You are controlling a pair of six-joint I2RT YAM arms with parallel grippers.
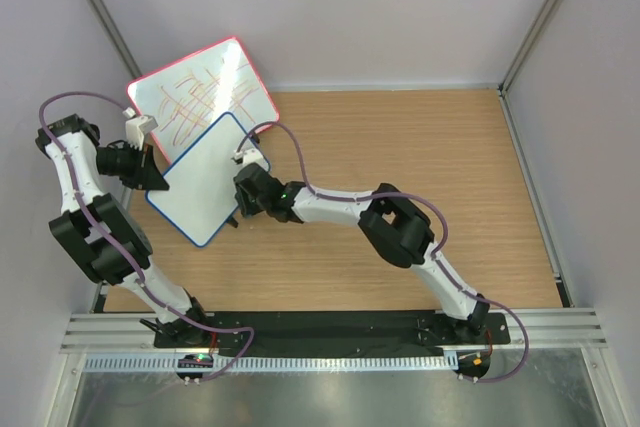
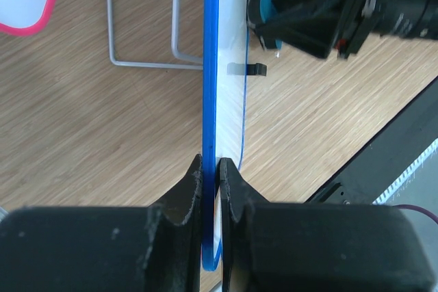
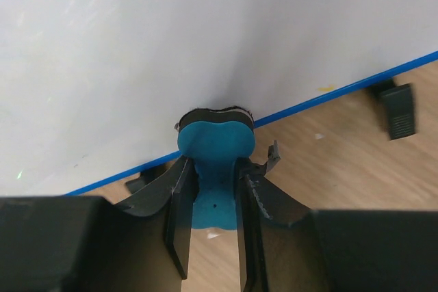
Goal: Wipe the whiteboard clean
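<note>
**A:** Where was the whiteboard (image 1: pixel 205 182)?

**B:** It stood tilted at the left side of the wooden bench (image 1: pixel 420 147), just in front of the red-framed board (image 1: pixel 200 92), which was full of coloured scribbles.

**A:** Which gripper had it?

**B:** The left gripper (image 2: pixel 210 169). Its two fingers were pressed on the thin blue frame from both sides, with almost no gap between them.

**A:** And the right gripper (image 3: pixel 212 169)?

**B:** It was only a little open, but not empty. Its fingers clamped the narrow middle of a blue eraser (image 3: pixel 215 143). The dark pad of the eraser touched the white surface, close to the blue edge.

**A:** Was the surface clean?

**B:** In the top view it looked plain white. In the right wrist view I saw one small yellowish mark near the frame. More I could not tell.

**A:** Anything else?

**B:** A bent grey wire (image 2: pixel 144 64) showed over the bench just beside the whiteboard's edge. I could not tell to which board it belonged.
</note>
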